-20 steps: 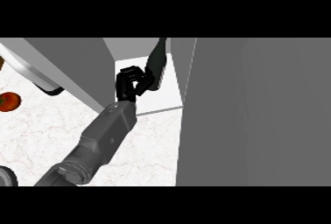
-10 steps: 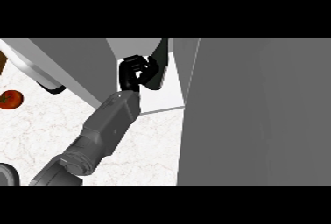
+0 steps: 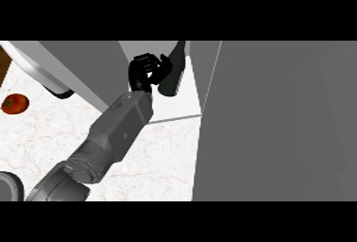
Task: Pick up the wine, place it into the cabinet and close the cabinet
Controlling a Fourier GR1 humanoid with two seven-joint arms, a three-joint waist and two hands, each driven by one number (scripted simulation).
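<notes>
Inside the cabinet [image 3: 279, 118], the left hand [image 3: 145, 72] curls its fingers [image 3: 143, 60] beside the dark wine [image 3: 174, 71] bottle, thumb touching it; whether it grips is unclear.

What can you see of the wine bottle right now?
Only part of the wine bottle shows: a dark, slim, glossy shape, tilted, with its upper end running to the picture's top band. It sits inside the cabinet opening, over the pale cabinet floor. The black hand is against its left side, fingers curled towards it. No label or cap can be made out.
</notes>
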